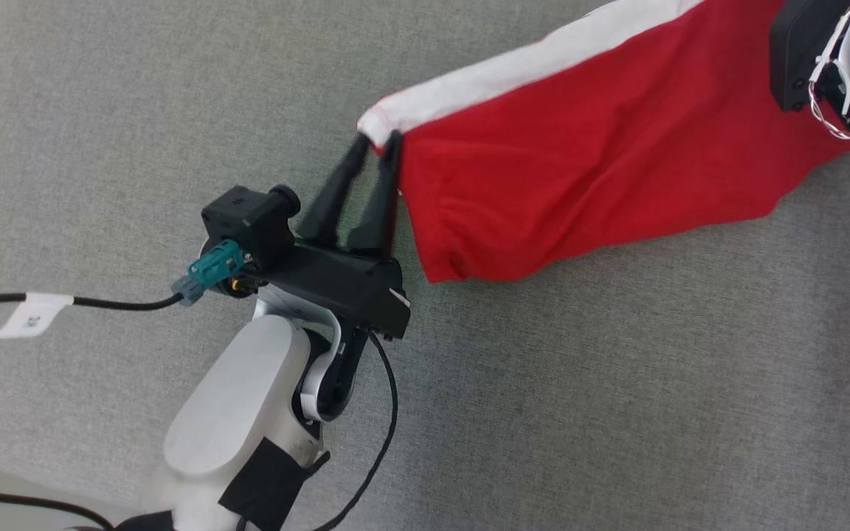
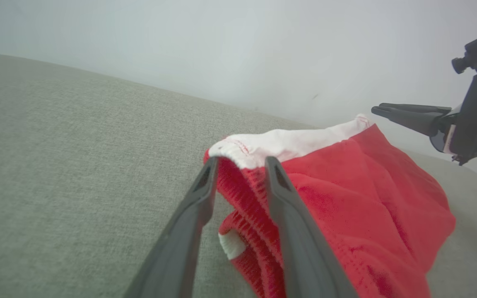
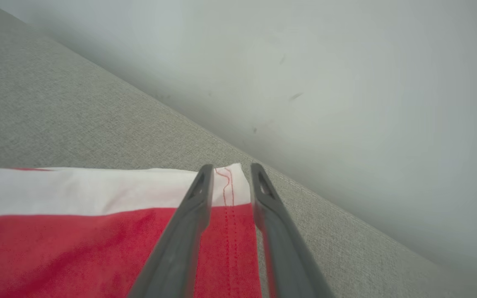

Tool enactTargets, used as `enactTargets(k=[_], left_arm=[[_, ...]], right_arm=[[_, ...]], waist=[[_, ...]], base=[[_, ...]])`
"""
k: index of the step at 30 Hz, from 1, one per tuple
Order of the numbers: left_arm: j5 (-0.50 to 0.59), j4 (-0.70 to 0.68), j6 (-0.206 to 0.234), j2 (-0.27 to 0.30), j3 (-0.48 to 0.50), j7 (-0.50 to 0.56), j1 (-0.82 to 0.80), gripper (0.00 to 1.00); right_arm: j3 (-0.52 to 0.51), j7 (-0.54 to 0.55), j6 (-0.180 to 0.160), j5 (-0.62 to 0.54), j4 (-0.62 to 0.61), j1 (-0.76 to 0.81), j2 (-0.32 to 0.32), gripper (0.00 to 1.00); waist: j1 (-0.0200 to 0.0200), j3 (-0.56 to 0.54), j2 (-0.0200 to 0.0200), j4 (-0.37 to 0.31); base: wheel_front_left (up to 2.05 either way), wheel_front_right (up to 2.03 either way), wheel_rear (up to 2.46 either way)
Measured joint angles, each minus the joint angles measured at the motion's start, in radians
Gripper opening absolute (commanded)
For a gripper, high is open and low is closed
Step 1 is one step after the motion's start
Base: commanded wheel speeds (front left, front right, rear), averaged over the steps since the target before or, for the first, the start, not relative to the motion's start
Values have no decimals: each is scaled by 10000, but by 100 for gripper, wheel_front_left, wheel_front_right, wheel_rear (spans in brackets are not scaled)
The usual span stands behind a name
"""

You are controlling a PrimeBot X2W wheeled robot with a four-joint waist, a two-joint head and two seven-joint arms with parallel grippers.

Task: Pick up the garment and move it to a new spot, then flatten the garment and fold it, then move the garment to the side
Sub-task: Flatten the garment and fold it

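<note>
Black fingers (image 1: 336, 188) of the left jaws stand a narrow way apart, their tips on either side of one corner of the garment (image 1: 595, 147). In the left wrist view the white hem (image 2: 263, 147) folds over between the two tips and red ribbed cloth fills the gap, looking loose rather than pinched. The right jaws are also only slightly parted. In the right wrist view their fingers (image 3: 178, 240) lie over the garment's other corner, with the white edge and a red stitched seam (image 3: 228, 215) showing in the slit between them. Whether the tips touch the cloth cannot be told.

The garment, red with a white band (image 1: 543, 63) along one edge, is stretched between the two sets of jaws across the upper right of the head view. It lies on a grey woven surface (image 1: 617, 383), with its white-edged corners raised at both ends.

Behind the left jaws sit a black wrist camera (image 1: 248, 214), a teal connector (image 1: 207, 273) and a black cable (image 1: 122, 301) carrying a white tag (image 1: 34, 313). Further back is the pale forearm (image 1: 240, 405) with a patch of black tape (image 1: 266, 483). The right arm's black housing (image 1: 801, 51) overlaps the garment's top right end. A pale wall (image 3: 346, 82) rises beyond the surface's edge in both wrist views
</note>
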Motion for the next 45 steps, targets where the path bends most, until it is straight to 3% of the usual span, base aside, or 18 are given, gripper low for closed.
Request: enactTargets(k=[6, 10, 15, 25, 37, 45], left_arm=[[326, 550, 332, -33, 242, -474, -246, 100], [711, 382, 602, 240, 690, -598, 52, 100], [1745, -1145, 1022, 539, 1519, -625, 1197, 100], [3104, -3818, 930, 437, 1990, -627, 4021, 100], [3183, -4401, 656, -63, 2008, -627, 4602, 100], [3187, -4393, 566, -161, 1927, -627, 4754, 100]], right_arm=[[-59, -1327, 0, -17, 815, -315, 309, 100], [-184, -1643, 0, 134, 1126, -324, 418, 100], [-485, -834, 0, 479, 1705, 291, 345, 100], [-1641, 541, 0, 704, 2395, 1496, 466, 100], [-2564, 1220, -2, -157, 2857, 1383, 637, 100], [-2731, 3122, -46, -633, 3287, 921, 777, 100]], waist=[[0, 4, 0, 155], [-2, -269, -2, 51], [-3, -786, -2, -163], [-5, -1469, -4, -369], [-3, -1117, -4, 334], [-4, -1101, -4, 666]], base=[[0, 0, 0], [0, 0, 0], [0, 0, 0], [0, 0, 0], [0, 0, 0], [0, 0, 0]])
